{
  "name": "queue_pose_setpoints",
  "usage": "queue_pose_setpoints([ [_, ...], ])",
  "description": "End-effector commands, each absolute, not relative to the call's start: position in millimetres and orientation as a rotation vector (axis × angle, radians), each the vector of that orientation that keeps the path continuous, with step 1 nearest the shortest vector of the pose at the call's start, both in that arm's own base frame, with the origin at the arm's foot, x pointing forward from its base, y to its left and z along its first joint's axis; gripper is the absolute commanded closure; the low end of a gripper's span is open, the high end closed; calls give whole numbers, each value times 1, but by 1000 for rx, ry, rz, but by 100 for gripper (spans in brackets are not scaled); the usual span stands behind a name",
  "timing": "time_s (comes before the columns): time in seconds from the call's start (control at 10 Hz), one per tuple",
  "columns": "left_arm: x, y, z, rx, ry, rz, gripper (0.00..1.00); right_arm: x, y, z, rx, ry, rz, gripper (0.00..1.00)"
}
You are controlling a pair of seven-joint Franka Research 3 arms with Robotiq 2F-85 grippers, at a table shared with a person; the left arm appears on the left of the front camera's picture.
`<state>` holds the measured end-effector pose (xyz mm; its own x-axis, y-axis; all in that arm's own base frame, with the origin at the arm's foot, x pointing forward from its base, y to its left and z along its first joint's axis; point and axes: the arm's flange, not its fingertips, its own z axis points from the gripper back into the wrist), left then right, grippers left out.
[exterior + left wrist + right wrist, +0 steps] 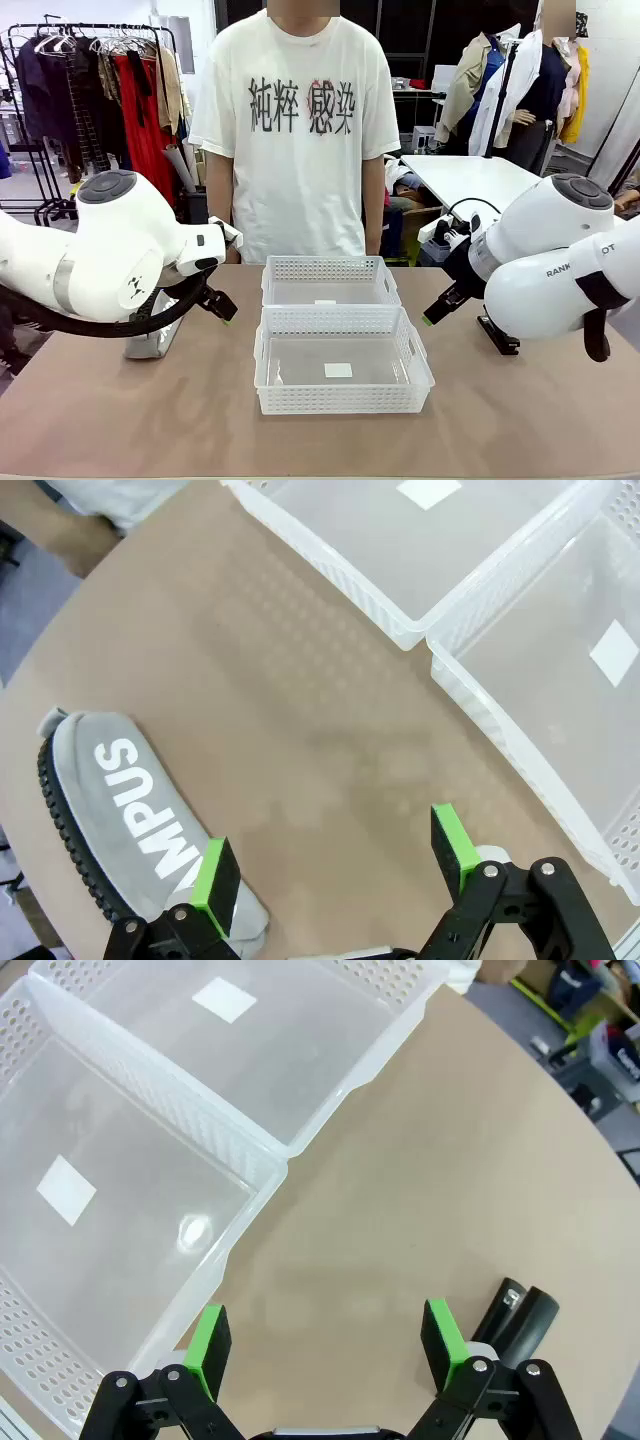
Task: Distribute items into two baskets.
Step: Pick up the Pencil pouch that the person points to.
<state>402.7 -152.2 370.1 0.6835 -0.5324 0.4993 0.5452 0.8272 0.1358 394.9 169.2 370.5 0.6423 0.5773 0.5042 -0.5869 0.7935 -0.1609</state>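
Wide open, my left pincer (335,865) hangs beside the pouch (120,810), so a corner pinch may slip; my right pincer (325,1340) gapes too.

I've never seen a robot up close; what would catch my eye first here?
Two bulky white arms, left arm and right arm, flank two empty white lattice baskets, far basket and near basket, before a person in a white T-shirt. A grey CAMPUS pouch lies by the open left gripper; a black stapler beside the open right gripper.
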Motion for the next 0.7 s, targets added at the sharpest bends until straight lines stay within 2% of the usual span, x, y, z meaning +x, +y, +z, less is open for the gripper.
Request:
queue_pose_setpoints([
  [0.0, 403, -152, 370, -24, -552, -604, 0, 395, 169, 371, 18, -568, 663, 0],
  [0.6, 403, -152, 370, -24, -552, -604, 0, 395, 169, 371, 18, -568, 663, 0],
])
